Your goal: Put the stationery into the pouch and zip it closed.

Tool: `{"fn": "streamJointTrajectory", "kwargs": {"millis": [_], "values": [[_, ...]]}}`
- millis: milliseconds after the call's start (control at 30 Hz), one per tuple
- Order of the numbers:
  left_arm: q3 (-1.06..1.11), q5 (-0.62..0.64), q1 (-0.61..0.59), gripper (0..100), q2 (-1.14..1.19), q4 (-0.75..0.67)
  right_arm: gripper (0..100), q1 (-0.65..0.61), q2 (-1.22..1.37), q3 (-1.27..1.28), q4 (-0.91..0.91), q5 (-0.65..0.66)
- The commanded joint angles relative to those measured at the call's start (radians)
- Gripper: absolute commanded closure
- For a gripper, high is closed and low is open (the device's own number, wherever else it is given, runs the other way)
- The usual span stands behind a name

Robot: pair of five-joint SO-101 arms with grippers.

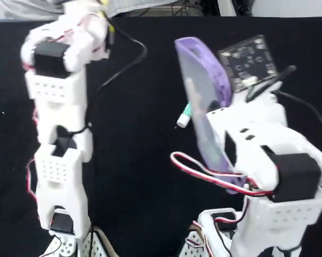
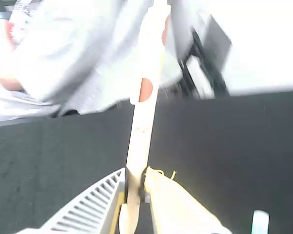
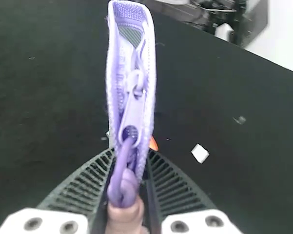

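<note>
The right gripper (image 3: 130, 158) clamps the purple pouch (image 1: 206, 80) on edge above the surface (image 1: 139, 160), while the left gripper (image 2: 135, 175), well apart from it, pinches a pale stick (image 2: 144, 117) pointing straight outward

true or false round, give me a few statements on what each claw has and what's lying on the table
1. The right claw grips the purple pouch, held up on edge. True.
2. The left claw is empty. False: it is shut on a long pale stick.
3. A small white block lies on the black table. True.
4. The teal and white pen is inside the pouch. False: it lies on the table beside the pouch.
</note>
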Motion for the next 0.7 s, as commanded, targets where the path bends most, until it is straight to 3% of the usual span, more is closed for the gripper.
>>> {"fn": "streamJointTrajectory", "kwargs": {"millis": [0,233,533,667], "values": [[-0.044,0.115,-0.03,97,-0.133,-0.017,98.8,-0.083,0.001,-0.012,0.015,-0.023],[-0.042,0.311,-0.027,97,-0.334,-0.009,98.8,-0.224,-0.004,-0.007,0.014,-0.069],[-0.041,0.448,-0.022,97,-0.419,0.012,98.8,-0.315,-0.007,-0.018,0.008,-0.063],[-0.039,0.451,0.094,97,-0.419,0.015,98.8,-0.328,-0.044,-0.004,-0.029,-0.066]]}}
